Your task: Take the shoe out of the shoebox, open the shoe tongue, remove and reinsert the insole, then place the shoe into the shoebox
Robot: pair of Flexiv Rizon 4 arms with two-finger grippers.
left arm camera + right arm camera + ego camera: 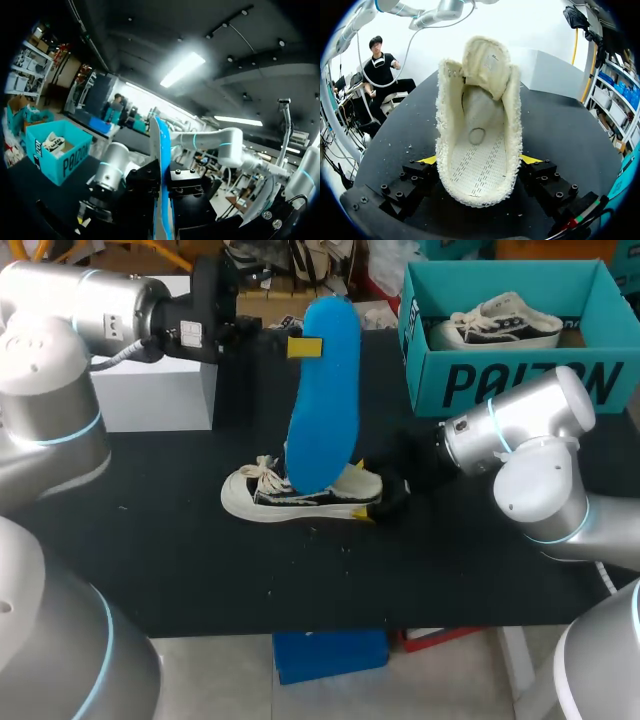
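The shoe (300, 496) lies on its sole near the middle of the black desk (200, 570). Its toe points to 9 o'clock and its heel to 3 o'clock. The right fingers (530, 159) are closed on the heel, one yellow tip on each side. From the right wrist, the tongue is pulled up and the white floor inside the shoe shows.

The blue insole (322, 390) stands up tall over the shoe. The left fingers (304, 347) pinch it near its top end, at 12 o'clock from the shoe. Its low end is held well above the shoe, clear of the opening.

The teal shoebox (520, 380) sits at 2 o'clock with its top open. A second shoe (495, 325) lies inside it. A white box (155, 395) stands at 10 o'clock.
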